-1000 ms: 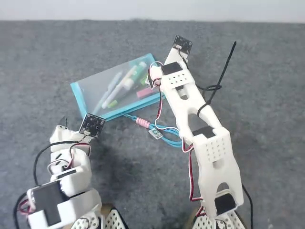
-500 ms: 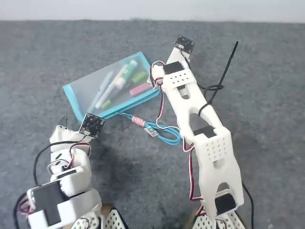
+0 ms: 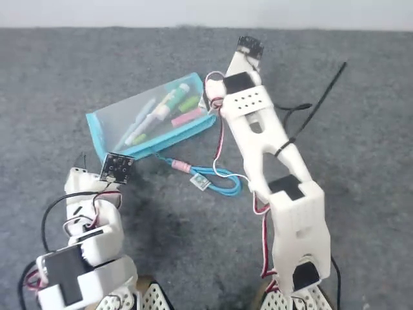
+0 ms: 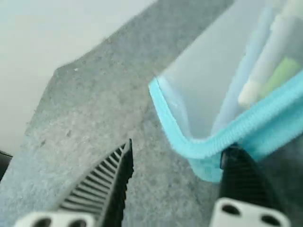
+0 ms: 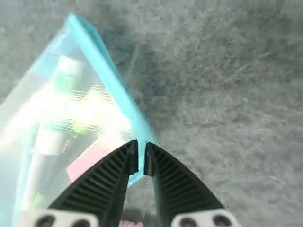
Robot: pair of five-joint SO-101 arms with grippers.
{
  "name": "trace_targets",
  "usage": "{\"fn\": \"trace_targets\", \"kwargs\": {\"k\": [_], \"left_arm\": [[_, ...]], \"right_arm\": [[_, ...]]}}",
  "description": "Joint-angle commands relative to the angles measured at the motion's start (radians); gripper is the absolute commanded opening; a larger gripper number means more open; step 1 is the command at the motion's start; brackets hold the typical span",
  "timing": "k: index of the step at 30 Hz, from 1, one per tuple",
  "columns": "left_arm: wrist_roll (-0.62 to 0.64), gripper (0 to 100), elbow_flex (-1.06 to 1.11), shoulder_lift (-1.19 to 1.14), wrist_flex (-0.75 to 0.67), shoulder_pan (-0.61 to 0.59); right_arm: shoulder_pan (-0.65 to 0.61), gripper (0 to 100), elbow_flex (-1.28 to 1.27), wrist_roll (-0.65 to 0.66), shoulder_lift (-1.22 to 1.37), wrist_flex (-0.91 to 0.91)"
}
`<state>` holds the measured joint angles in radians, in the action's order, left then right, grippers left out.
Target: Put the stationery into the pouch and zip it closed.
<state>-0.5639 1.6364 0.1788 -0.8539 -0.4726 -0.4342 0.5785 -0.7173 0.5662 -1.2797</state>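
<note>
pouch (image 3: 151, 123) is sitting farther toward the left arm's side than a second ago, and its far end is tilting up more. right arm is reaching farther across the table (image 3: 361, 161), and left arm's wrist is sitting slightly more to its own side.

right gripper (image 5: 140, 156) is pinching narrow on the pouch's teal edge at the corner nearest it, with the edge strip running between the fingertips (image 5: 132, 153). left gripper (image 4: 180, 151) is standing wide, holding nothing. the opposite teal corner of the pouch (image 4: 203, 146) is lying between its fingers, and one finger (image 4: 236, 170) is just beside that corner. cannot tell if they are touching.

pouch is partly lifted off the grey table between the two grippers, see-through with teal trim. stationery (image 3: 158, 111) is lying inside it: pens and markers side by side, a green one, and a pink piece (image 3: 187, 118) near the lower edge. zip state is too unclear to tell.

blue cord (image 3: 219, 181) is trailing from the pouch's lower edge across the table toward the right arm, carrying a pink bead (image 3: 182, 166) and a small white tag (image 3: 200, 182).
</note>
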Motion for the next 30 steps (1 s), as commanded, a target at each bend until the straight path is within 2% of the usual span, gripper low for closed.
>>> {"fn": "trace_targets", "kwargs": {"k": [1, 5, 10, 17, 19, 22, 24, 27, 30], "left_arm": [[0.087, 28, -0.012, 0.04, -0.103, -0.011], [0.23, 28, -0.025, 0.04, -0.107, -0.011], [0.448, 28, -0.084, 0.04, -0.075, -0.11], [0.496, 28, -0.171, 0.04, 0.12, -0.114], [0.462, 28, -0.185, 0.04, 0.176, -0.101], [0.315, 28, -0.173, 0.04, 0.229, -0.049], [0.212, 29, -0.15, 0.04, 0.222, -0.026], [0.129, 29, -0.097, 0.046, 0.169, -0.02], [0.032, 29, -0.012, 0.101, 0.137, -0.046]], "right_arm": [[0.042, 0.6, 0.052, 0.028, -0.156, -0.054], [0.093, 0.6, 0.051, 0.028, -0.223, -0.122], [0.096, 0.6, 0.0, 0.046, -0.255, -0.2], [0.076, 0.6, -0.258, 0.1, -0.42, -0.059], [0.047, 0.6, -0.388, 0.158, -0.516, 0.021], [-0.062, 0.6, -0.64, 0.305, -0.645, 0.194], [-0.12, 0.6, -0.812, 0.42, -0.704, 0.328], [-0.153, 0.6, -1.013, 0.571, -0.759, 0.499], [-0.157, 0.6, -1.123, 0.698, -0.8, 0.584]]}}
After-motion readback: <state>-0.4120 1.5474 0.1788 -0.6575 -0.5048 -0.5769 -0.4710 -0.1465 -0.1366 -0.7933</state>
